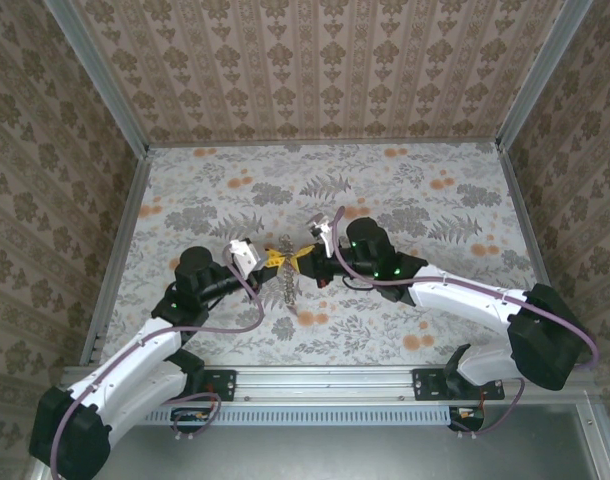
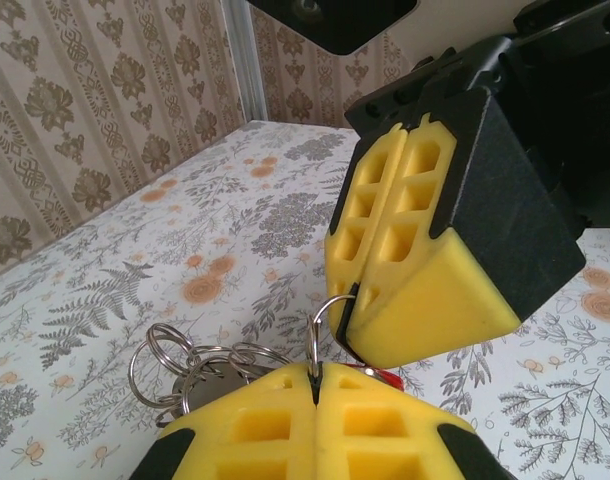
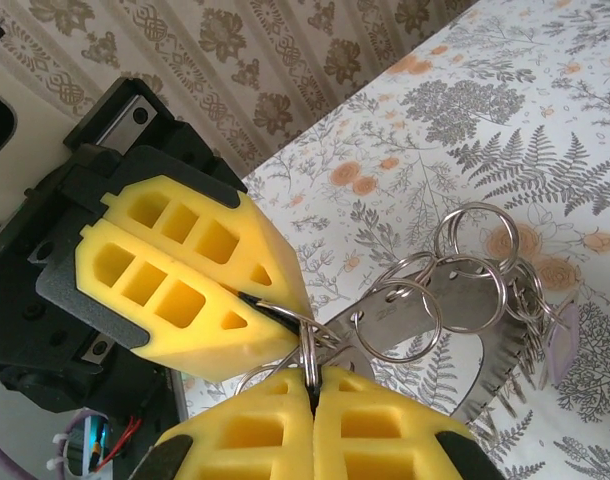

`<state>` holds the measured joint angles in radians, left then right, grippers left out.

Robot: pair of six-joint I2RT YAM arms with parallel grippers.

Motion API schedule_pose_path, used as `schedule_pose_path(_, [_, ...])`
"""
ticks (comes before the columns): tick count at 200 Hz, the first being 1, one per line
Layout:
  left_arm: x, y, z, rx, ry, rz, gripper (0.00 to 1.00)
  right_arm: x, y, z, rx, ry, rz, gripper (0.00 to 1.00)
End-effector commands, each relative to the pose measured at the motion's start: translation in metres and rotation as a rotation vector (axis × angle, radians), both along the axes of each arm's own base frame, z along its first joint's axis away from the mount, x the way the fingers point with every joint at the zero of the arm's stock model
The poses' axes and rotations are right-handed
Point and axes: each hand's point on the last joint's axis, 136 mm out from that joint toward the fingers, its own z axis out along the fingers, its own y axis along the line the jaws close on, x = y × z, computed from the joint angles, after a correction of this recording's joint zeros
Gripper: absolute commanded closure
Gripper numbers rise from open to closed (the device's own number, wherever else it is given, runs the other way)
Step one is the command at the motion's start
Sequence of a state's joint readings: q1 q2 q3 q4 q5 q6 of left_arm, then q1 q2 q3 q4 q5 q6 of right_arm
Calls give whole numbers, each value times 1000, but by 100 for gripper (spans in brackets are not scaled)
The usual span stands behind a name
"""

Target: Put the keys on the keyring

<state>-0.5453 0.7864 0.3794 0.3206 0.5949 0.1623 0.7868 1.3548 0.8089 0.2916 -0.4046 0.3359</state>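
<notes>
At the near edge of a flower-printed table [image 1: 405, 200], 2 robot arms are bolted side by side. They are bent inward so that their tips meet over the middle of the table.

The left gripper [image 2: 315, 378] is clenched, with its yellow pads pressed together on a thin silvery split ring [image 2: 314, 330]. The right gripper [image 3: 310, 385] is clenched as well. The same ring is pinched from the opposite side, so the 2 tips are almost touching.

A scrap of bright red, judged to be the head of the key [image 2: 385, 375], is glimpsed just under the right gripper's pads. Whether it is gripped cannot be told.

Just beyond the tips, a bunch of split rings [image 3: 465, 235], a flat metal plate [image 3: 465, 300] and the beaded chain keyring [image 3: 497, 372] are seen dangling from the pinched ring. They appear to hang clear of the tabletop. Farthest off, the scene is closed by patterned walls [image 1: 315, 60].

The step in hand is judged to be threading at the pinched ring. It would be done best with 1 grip held firm and the other shifted in small moves. That way the ring is neither twisted nor dropped, and the dangling bunch is not set swinging.
</notes>
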Motion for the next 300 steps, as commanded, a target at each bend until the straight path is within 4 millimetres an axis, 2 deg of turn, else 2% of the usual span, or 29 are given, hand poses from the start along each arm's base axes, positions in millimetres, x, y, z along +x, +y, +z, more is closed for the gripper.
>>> schedule_pose_path(1, [-13, -10, 32, -45, -98, -88, 100, 8, -4, 16, 70, 12, -19, 100])
schedule_pose_path(85, [-14, -11, 45, -101, -165, -87, 100, -2, -1, 16, 127, 117, 67, 100])
schedule_pose_path(90, [-10, -9, 46, -102, -169, -58, 100, -3, -1, 16, 129, 126, 74, 100])
schedule_pose_path(142, [-8, -7, 52, -139, -181, -35, 100, -7, -2, 16, 178, 193, 118, 100])
schedule_pose_path(187, [-8, -7, 53, -157, -177, -31, 100, -12, -1, 23, 187, 187, 159, 90])
schedule_pose_path(230, [-9, -7, 56, -165, -179, -33, 100, -10, -9, 25, 163, 161, 149, 83])
schedule_pose_path(279, [-8, -8, 58, -171, -167, -32, 100, -8, -22, 27, 115, 111, 145, 79])
schedule_pose_path(300, [-8, -8, 57, -173, -154, -31, 100, -10, -29, 31, 83, 32, 151, 79])
